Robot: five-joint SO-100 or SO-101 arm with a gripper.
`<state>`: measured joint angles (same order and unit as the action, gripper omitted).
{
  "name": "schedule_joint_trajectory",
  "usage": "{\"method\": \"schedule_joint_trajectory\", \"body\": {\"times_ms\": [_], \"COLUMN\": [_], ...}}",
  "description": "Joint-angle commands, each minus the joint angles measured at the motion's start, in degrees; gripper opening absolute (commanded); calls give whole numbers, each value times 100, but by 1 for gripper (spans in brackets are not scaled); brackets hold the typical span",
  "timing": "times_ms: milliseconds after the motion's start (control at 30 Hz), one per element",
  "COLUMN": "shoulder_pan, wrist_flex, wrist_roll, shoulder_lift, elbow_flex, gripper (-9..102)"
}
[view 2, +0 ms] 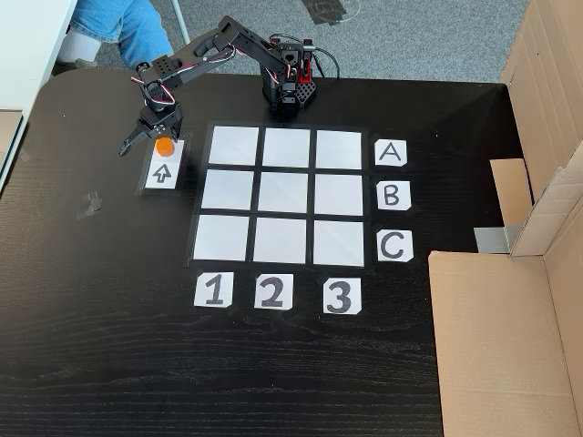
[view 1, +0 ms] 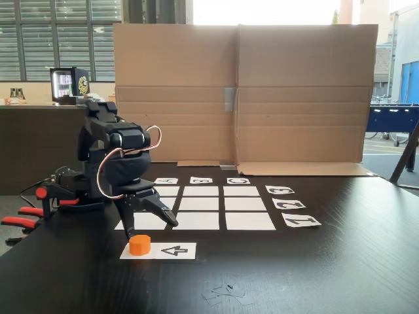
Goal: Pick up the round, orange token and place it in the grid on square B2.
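Orange token point(view 1: 139, 244), a small, short, bright orange plastic cylinder, sits on one end of a white paper strip with a black arrow point(view 1: 171, 250), arrow pointing at it. Black two-finger fingers point(view 1: 152, 229) hang just over it, spread wide, nothing held; in the low fixed view one tip is down near the token's top left, the other ends above and to its right. Contact with the token: cannot tell. Looking from above, the token point(view 2: 164, 145) shows between the spread fingers point(view 2: 149, 146), directly under the wrist.

Grid of nine white paper rectangles point(view 2: 285, 194) lies to the right of the fingers in the top-down fixed view, apart from the arrow strip point(view 2: 162, 170). Square B2, the plain centre white rectangle point(view 2: 283, 193), is bare, well off to the right of the fingers and a bit nearer the camera. Same square in the low fixed view point(view 1: 200, 203), behind and right of the fingers.

Paper labels A, B, C point(view 2: 392, 194) run down the grid's right edge, 1, 2, 3 point(view 2: 273, 292) along its near edge. Black worktop point(view 2: 109, 346) carries everything. Brown cardboard wall point(view 1: 242, 91) stands behind the grid in the low fixed view. A person's jeans-clad leg point(view 2: 114, 23) shows past the worktop's far left corner.
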<state>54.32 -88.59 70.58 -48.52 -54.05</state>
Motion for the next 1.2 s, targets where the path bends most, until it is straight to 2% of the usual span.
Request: {"method": "schedule_joint_trajectory", "body": {"times_ms": [0, 200, 267, 300, 333, 367, 400, 867, 1167], "shoulder_pan": [-44, -79, -79, -79, -88, -97, -97, 0, 62], "wrist_flex": [79, 149, 202, 229, 246, 316, 413, 483, 870], "wrist_roll": [79, 79, 79, 79, 79, 44, 70, 299, 272], "shoulder_lift": [-9, 35, 44, 53, 62, 62, 79, -18, -2180], "elbow_flex": [264, 290, 290, 290, 290, 290, 290, 281, -844], "gripper": [77, 76, 70, 62, 46, 20, 0, 0, 0]}}
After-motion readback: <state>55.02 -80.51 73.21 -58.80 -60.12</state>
